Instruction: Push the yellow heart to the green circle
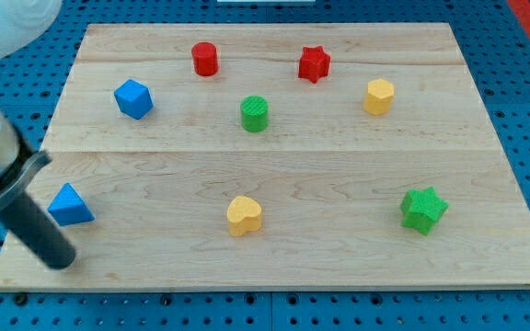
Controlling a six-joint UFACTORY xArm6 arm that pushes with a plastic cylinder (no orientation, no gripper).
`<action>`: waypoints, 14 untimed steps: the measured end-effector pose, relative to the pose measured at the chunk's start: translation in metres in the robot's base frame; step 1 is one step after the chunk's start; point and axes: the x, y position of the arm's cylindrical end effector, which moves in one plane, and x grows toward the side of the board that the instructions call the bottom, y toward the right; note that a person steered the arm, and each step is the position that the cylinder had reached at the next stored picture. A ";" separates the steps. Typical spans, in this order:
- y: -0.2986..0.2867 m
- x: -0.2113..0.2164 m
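Observation:
The yellow heart (244, 215) lies at the view's bottom middle of the wooden board (274, 156). The green circle (254, 114) stands above it, toward the view's top, a good gap away. My tip (60, 259) is at the view's bottom left, just below and left of the blue triangle (69, 206), far left of the yellow heart and touching no block that I can see.
A blue cube (133, 98) sits at the upper left, a red cylinder (205, 59) and a red star (314, 63) at the top, a yellow hexagon (379, 96) at the upper right, a green star (423, 209) at the lower right.

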 end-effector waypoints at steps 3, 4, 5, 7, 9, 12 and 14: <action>-0.054 -0.008; -0.051 -0.039; 0.003 -0.056; 0.078 -0.070; 0.079 -0.077; 0.183 -0.006; 0.191 -0.066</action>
